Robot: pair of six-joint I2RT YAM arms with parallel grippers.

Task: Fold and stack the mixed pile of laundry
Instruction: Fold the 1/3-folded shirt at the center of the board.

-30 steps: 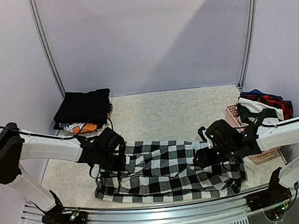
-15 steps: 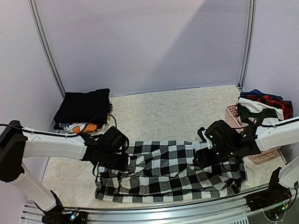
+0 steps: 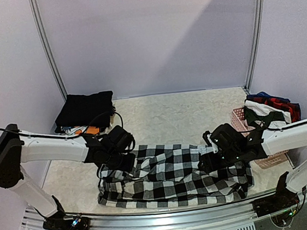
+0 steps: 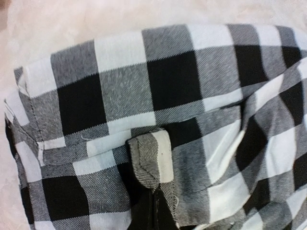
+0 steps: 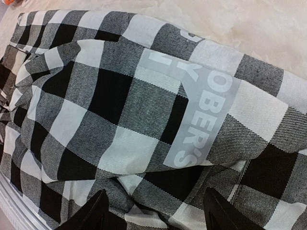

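folding step: the black-and-white checked garment (image 3: 174, 179) lies spread along the table (image 3: 170, 113) front. the right gripper (image 5: 156, 213) hangs spread apart above it. the left gripper (image 3: 125, 161) grips the cloth at its left end. next calls for pinching an edge and folding over.

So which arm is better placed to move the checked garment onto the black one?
Probably left: the left gripper sits at the checked garment's left end, nearer the black garment; the right gripper is at the far end.
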